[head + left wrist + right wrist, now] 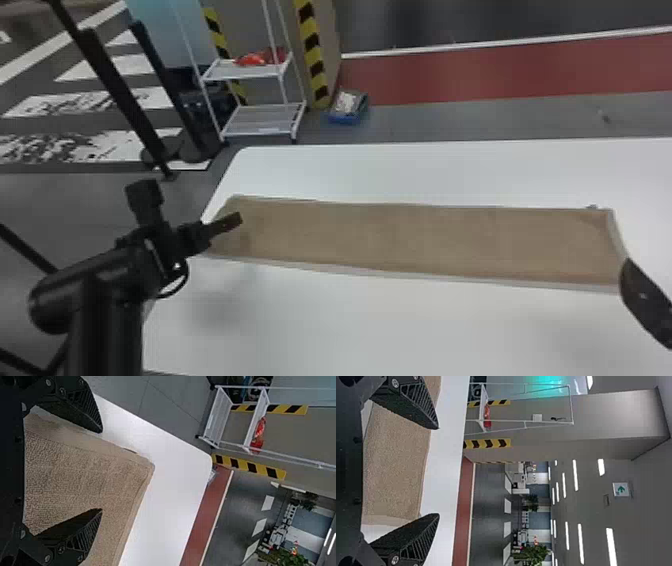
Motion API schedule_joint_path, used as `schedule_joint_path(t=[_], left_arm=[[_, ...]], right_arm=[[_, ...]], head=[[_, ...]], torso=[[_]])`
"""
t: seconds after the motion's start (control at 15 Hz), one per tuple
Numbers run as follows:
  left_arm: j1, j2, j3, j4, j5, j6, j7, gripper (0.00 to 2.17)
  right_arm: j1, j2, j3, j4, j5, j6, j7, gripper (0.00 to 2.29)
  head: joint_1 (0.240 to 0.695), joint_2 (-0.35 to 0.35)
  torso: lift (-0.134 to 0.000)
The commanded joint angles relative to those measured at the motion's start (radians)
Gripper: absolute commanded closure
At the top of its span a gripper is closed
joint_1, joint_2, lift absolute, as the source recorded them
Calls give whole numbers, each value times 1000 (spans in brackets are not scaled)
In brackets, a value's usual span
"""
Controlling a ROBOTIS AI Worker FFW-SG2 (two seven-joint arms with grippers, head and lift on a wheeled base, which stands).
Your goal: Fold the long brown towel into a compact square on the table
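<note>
"Left gripper (234, 220), fingers wide apart, masking part of the towel's (425, 240) left end!"
"Right gripper (645, 302), cropped by the head view's edge, by the towel's right end. Wide too?"
"Yes, its wrist view shows that gap; the head view shows the towel stretched along the worktop (375, 325)!"

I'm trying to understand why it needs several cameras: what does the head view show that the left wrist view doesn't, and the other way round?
Head view: both ends of the towel, tall black posts, and a finger of the right gripper.

Left wrist view: green plants and the ribbed faces of the left gripper's two parted fingers.

Both: towel, white table, left gripper, white rack.
</note>
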Motion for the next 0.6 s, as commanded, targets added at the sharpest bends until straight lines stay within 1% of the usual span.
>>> schedule_joint_path(t=[0.0,0.13,0.33,0.53], left_arm=[[0,5,0,8,-1,0,-2,201],[7,5,0,5,-1,3,-21,228],[23,1,3,-2,-4,12,-51,576],[40,-3,3,-20,-4,12,-64,930]], right_arm=[[0,2,-1,0,-1,0,0,97],[0,2,1,0,-1,0,0,97],[0,2,1,2,-3,0,0,97],[0,2,-1,2,-3,0,0,97]], head=[[695,244],[695,247],[695,245],[695,239]], torso=[[-123],[-123],[-123],[-123]])
